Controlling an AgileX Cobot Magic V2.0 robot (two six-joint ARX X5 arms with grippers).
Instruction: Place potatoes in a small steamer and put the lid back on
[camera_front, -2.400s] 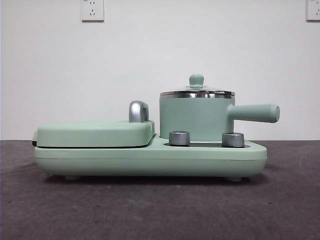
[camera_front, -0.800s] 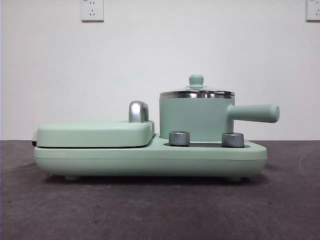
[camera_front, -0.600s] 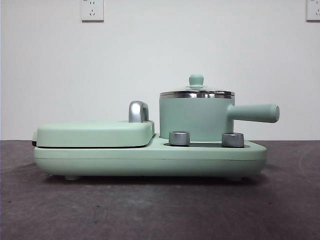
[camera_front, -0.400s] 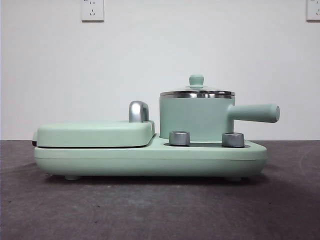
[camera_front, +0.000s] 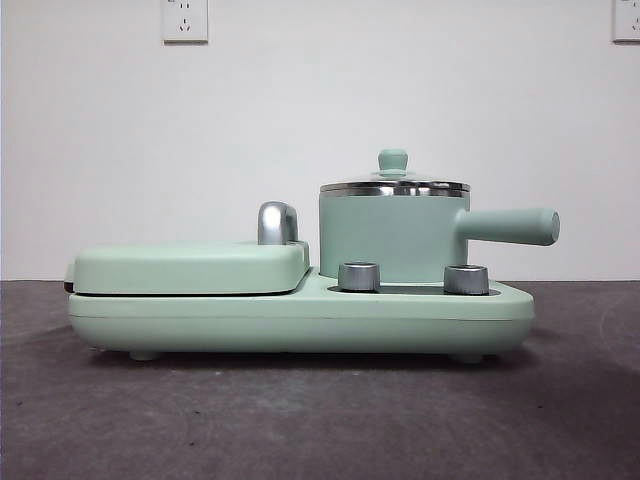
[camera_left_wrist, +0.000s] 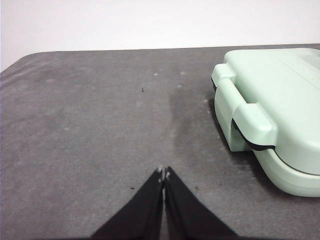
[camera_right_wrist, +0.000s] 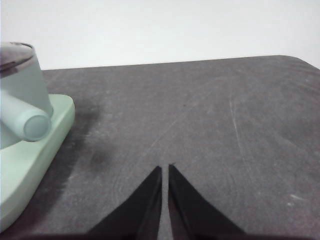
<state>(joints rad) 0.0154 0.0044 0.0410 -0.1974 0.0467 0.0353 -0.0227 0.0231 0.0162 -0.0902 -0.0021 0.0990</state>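
Against a white wall, the small steamer (camera_front: 393, 238) stood at the appliance base's (camera_front: 300, 318) right end, the lid (camera_front: 393, 183) on, no potato visible, left gripper (camera_left_wrist: 163, 173) and right gripper (camera_right_wrist: 165, 169) clenched empty; judged next: lifting the lid.

You have no change to log across the front-view pictures: nothing has moved, come or gone. The lid (camera_front: 394, 184) sits on the small steamer (camera_front: 392, 238) exactly as it did in every earlier picture, and no arm has entered beside that pot. Any difference is only a faint flicker in brightness, not a shift of things.
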